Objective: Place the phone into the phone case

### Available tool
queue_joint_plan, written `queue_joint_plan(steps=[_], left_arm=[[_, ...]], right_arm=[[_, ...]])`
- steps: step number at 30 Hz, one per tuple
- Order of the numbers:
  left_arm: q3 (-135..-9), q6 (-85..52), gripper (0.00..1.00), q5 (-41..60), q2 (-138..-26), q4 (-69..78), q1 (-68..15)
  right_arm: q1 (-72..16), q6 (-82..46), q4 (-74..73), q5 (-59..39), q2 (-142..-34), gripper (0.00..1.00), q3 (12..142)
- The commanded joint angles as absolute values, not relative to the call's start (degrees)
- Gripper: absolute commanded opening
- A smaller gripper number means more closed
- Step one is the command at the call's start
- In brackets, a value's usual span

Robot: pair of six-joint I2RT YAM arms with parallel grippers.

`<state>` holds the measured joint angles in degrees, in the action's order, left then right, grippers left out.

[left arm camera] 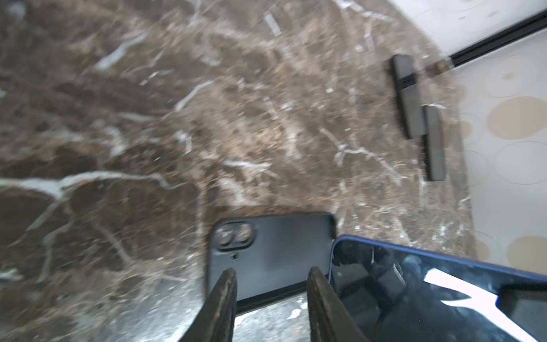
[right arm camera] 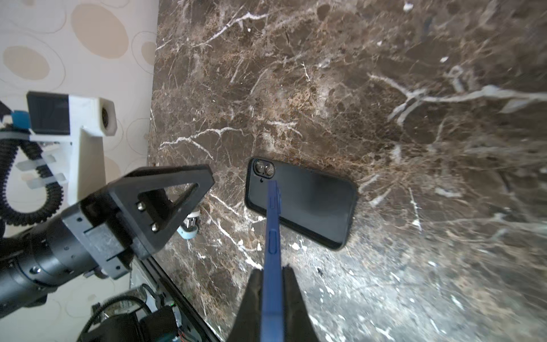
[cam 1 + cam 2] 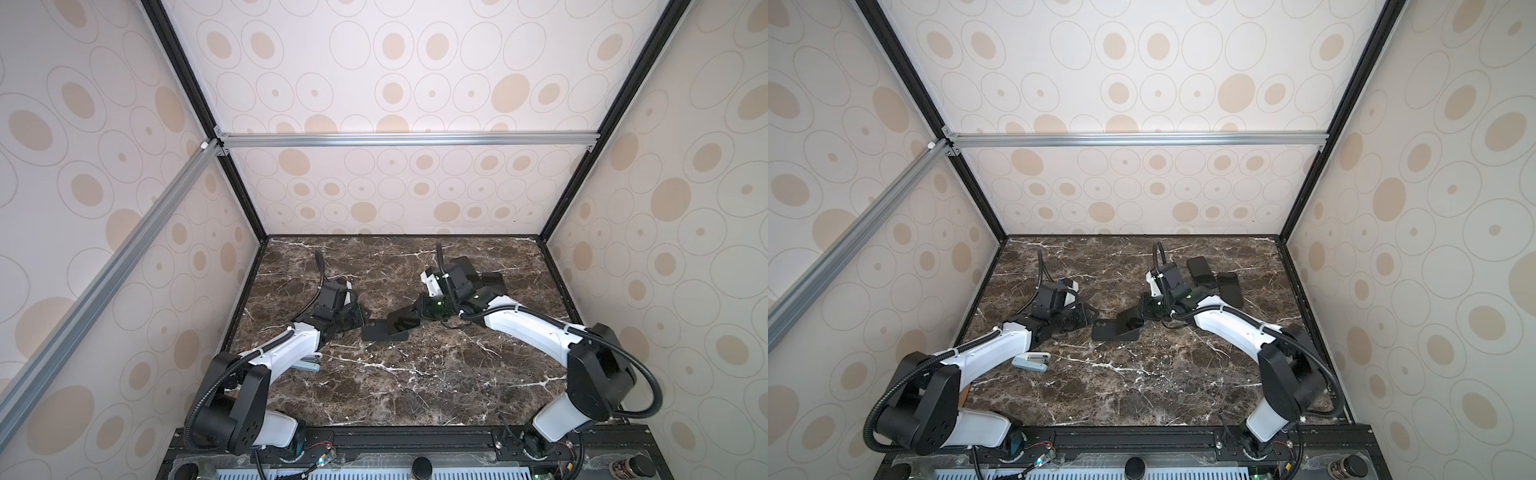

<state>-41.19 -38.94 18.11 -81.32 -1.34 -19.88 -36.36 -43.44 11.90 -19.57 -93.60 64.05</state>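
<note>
**A:** While the blue-edged phone with the glossy dark screen [image 2: 272, 231] is hanging in the air like that, is any of it sitting in the case yet?

**B:** Not as far as I am judging it. It is slanting down, and its low end is hanging over the matte black phone case [image 2: 310, 204]. That case is lying flat on the brown marble surface [image 3: 415, 386]. Whether the two are touching I cannot tell. The pick-up looks done; lining up and pressing in are what is remaining.

**A:** Which arm is carrying it?

**B:** The right tool [image 2: 272, 269] is pinching the phone by its two faces near the raised end. Its arm is reaching in from the right, bending at the elbow toward the middle. The left tool [image 1: 272, 271] is hovering empty with its fingers parted, just at the case's camera-cutout end. Its arm is stretching in low from the left.
</note>
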Motion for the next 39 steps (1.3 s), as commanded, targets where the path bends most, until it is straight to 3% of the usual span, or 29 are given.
queue_joint_plan(steps=[1, 8, 16, 25, 31, 39], left_arm=[[-42.12, -36.01, 0.4, 22.11, -82.99, -1.0, -18.58], [-40.82, -34.13, 0.4, 26.26, -88.31, 1.67, -17.4], [-37.56, -36.78, 0.38, 30.01, -91.4, 5.56, -17.14], [-37.48, -37.06, 0.37, 29.81, -90.42, 5.16, -17.14], [-40.42, -33.26, 0.43, 18.95, -85.94, 0.52, -16.83], [-38.53, -35.88, 0.42, 25.21, -93.78, 3.53, -16.63]], right_arm=[[-36.64, -51.36, 1.1, -21.56, -95.87, 0.0, 64.09], [-36.63, -57.74, -5.29, -25.69, -102.37, 0.0, 62.75], [-36.57, -58.46, -4.86, -26.62, -102.73, 0.0, 60.5], [-36.58, -59.48, -8.34, -27.4, -103.67, 0.0, 57.0], [-36.58, -58.39, -7.86, -27.57, -104.01, 0.0, 56.24], [-36.57, -58.05, -10.13, -30.26, -107.01, 0.0, 56.52]])
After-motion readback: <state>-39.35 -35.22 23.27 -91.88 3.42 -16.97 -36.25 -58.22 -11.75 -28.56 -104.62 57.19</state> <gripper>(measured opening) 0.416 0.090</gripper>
